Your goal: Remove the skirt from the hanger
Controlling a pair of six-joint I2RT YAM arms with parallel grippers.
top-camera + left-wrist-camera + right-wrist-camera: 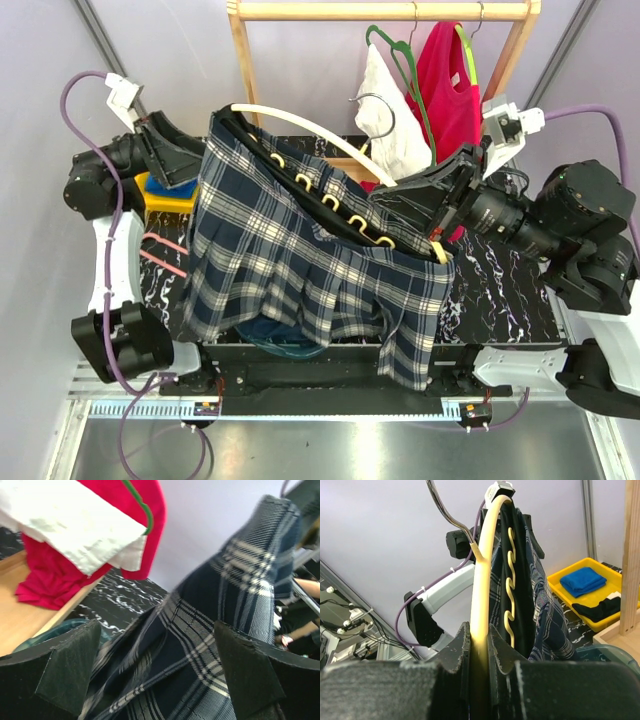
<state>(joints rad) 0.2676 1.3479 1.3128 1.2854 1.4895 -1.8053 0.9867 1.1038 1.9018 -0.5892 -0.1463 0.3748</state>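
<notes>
The plaid skirt (pixel 290 250) drapes across the frame's centre on a cream hanger (pixel 480 580); it looks soft, light and limp, likely to slide freely; the right gripper (pixel 479 637) is clamped on the hanger's bar; the left gripper (pixel 156 645) gapes wide around the cloth, best pinched near the waistband.

Hung shirts (pixel 425 105) prob. beside R claw (pixel 415 212)

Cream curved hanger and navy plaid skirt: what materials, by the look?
Cream curved hanger: probably plastic, smooth with a soft sheen; its wire hook looks like polished metal. Navy plaid skirt: woven cloth, matte, diagonal weave lines visible, draping in pleats.
</notes>
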